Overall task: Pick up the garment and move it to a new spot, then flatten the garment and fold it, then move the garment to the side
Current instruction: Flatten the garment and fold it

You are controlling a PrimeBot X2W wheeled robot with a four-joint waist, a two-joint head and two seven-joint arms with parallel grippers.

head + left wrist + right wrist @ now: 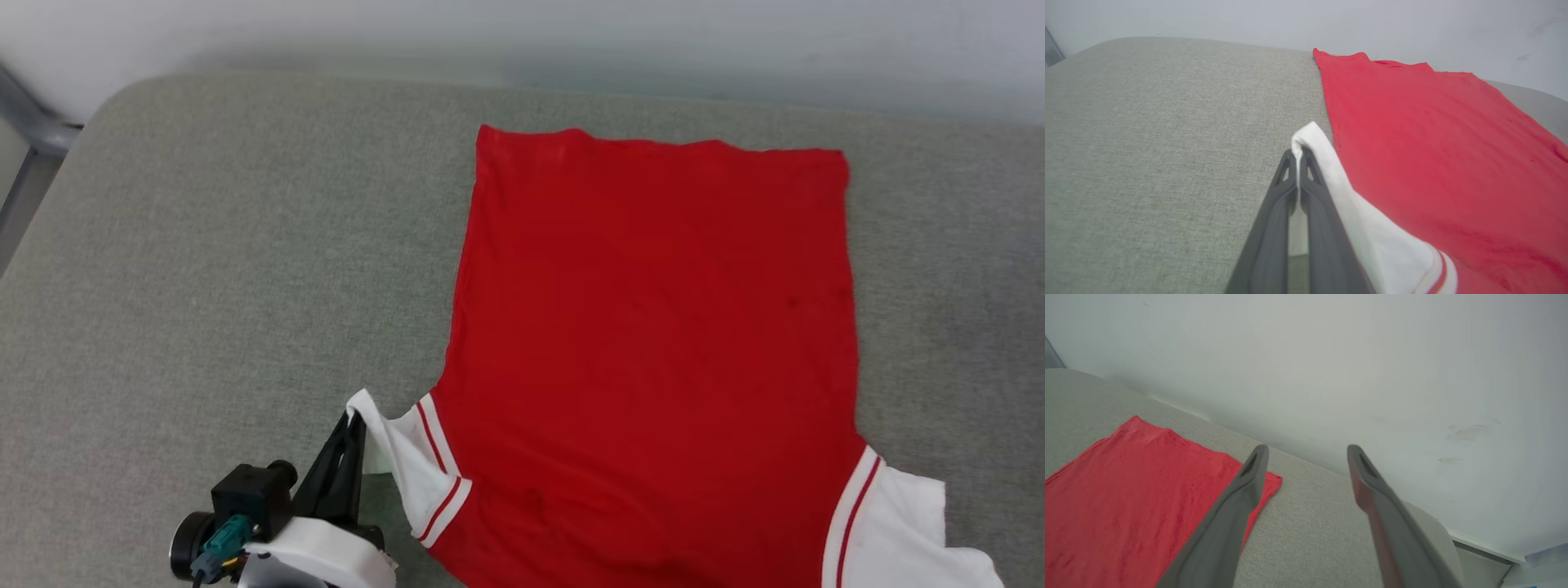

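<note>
A red garment [653,327] lies spread flat on a grey fabric surface [204,286], plain red side up, with its hem toward a pale wall [1331,355]. Its white sleeves with red-striped trim lie at the near edge. The left gripper [1299,157] has its 2 dark fingers pinched together on the tip of the left sleeve [400,457]. The right gripper [1307,451] is raised short of the garment's far corner, fingers spread wide, holding nothing.

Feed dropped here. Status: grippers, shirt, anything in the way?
Left gripper shut on shirt at white sleeve. Right gripper open, empty. Body spread flat on grey cushion, plain red side up. Wall beyond far hem, nothing else close.
</note>
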